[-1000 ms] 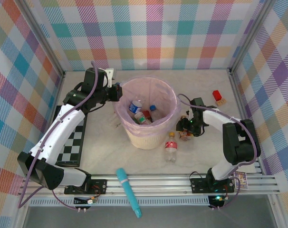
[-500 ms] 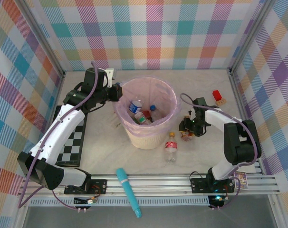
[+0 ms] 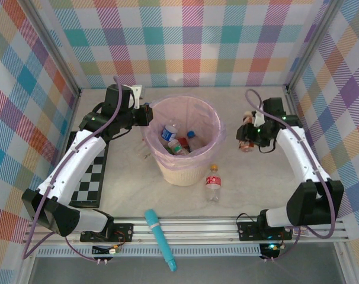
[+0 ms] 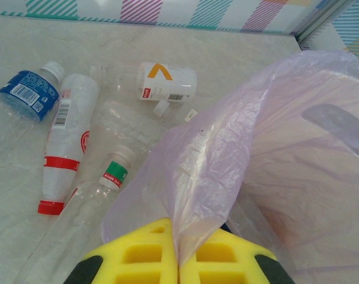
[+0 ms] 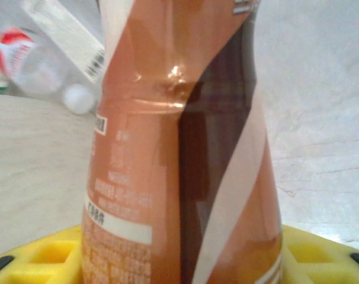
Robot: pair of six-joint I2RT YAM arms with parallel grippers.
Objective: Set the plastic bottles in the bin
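**A:** What does the held one look like?

**B:** The orange-brown bottle [image 5: 185, 177] wears a glossy wrap: orange, with a dark brown band, a pale slanting stripe and fine print low down. The right gripper [image 3: 248, 131] is clamped on it, a yellow pad on each side, to the right of the bin [image 3: 180, 171] and apart from its rim.

**A:** And the other gripper?

**B:** The left gripper [image 4: 178, 260] has its pads pressed together on a fold of the pink-lilac bag [image 4: 227, 148] at the bin's far-left rim.

**A:** Count the rest.

**B:** Four lie inside the bin: a blue-label bottle [image 3: 169, 131], a green-label bottle, a red one and a blue-capped bottle [image 3: 191, 138]. One orange-capped bottle [image 3: 212, 184] lies on the counter [image 3: 256, 189], just in front of the bin. The left wrist view shows four more beside the bin: a blue-wrapped bottle [image 4: 28, 94], a red-and-white bottle [image 4: 64, 151], a green-label bottle [image 4: 111, 174] and a chevron bottle [image 4: 167, 83]. A crushed clear shape among them may be a fifth; I cannot tell.

**A:** Anything in the way?

**B:** A teal stick [image 3: 160, 239] lies across the near rail. A checkerboard [image 3: 89, 177] lies partly under the left arm. Both are apart from the bin.
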